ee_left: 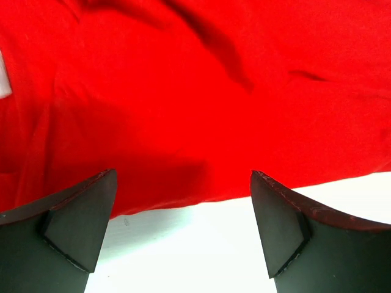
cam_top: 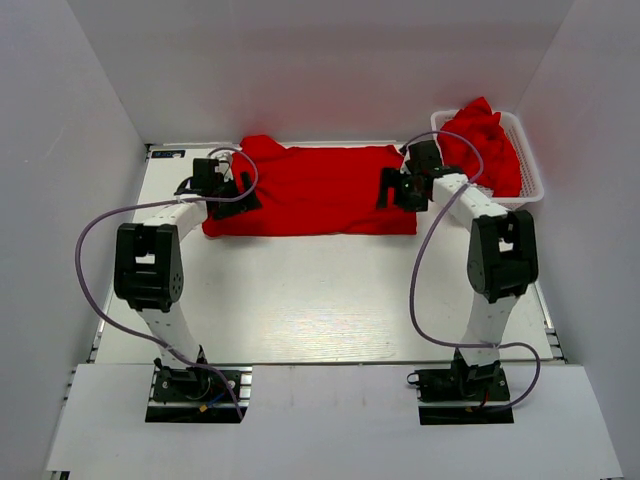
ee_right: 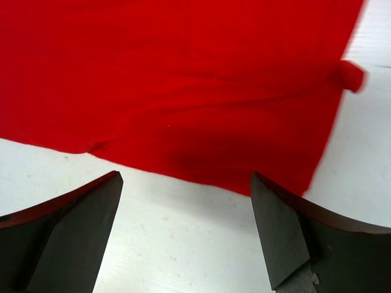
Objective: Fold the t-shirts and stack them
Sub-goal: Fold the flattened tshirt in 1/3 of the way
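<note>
White mesh basket [cam_top: 533,186] at the table's [cam_top: 320,300] far right corner held crumpled red shirts [cam_top: 482,140]. One thin, soft shirt [cam_top: 320,190] lay flat along the far edge. My left pincer [ee_left: 183,176] and right pincer [ee_right: 186,176] gaped wide, empty, over its ends. My wrist views showed its faint creases.

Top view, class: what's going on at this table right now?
Two robot arms are working on a red t-shirt spread flat at the far side of the table. The left hand and right hand are at its two ends, both open, holding nothing. More crumpled red t-shirts wait in the white basket.
</note>
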Robot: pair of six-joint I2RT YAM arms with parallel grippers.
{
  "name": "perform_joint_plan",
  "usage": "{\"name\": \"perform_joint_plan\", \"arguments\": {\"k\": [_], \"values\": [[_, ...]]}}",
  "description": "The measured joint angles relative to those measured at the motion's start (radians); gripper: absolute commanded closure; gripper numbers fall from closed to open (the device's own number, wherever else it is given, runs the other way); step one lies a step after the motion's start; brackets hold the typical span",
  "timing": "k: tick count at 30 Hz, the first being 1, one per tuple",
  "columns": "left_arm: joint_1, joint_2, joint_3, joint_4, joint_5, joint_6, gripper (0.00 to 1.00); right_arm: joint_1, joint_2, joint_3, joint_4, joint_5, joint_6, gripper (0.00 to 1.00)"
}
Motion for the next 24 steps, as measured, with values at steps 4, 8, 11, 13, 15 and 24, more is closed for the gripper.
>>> {"name": "perform_joint_plan", "arguments": {"k": [4,8,11,13,15,24], "values": [[0.004,0.034,-0.025,0.029,0.026,-0.027,0.00,0.001,0.093,0.000,0.018,-0.039,0.005,0.10],[0.010,0.076,-0.055,0.047,0.025,-0.048,0.00,-0.005,0.139,-0.012,0.032,-0.053,0.013,0.10],[0.011,0.062,-0.076,0.058,0.011,-0.060,0.00,-0.010,0.121,-0.057,0.084,-0.051,0.027,0.10],[0.012,0.028,-0.129,0.080,-0.002,-0.081,0.00,-0.010,0.083,-0.118,0.126,-0.049,0.038,0.10],[0.015,-0.034,-0.196,0.067,-0.018,-0.106,0.00,-0.010,0.032,-0.197,0.161,-0.043,0.055,0.10],[0.013,-0.422,-0.539,-0.153,-0.050,-0.215,0.00,-0.004,-0.296,-0.604,0.206,-0.074,0.156,0.10]]}}
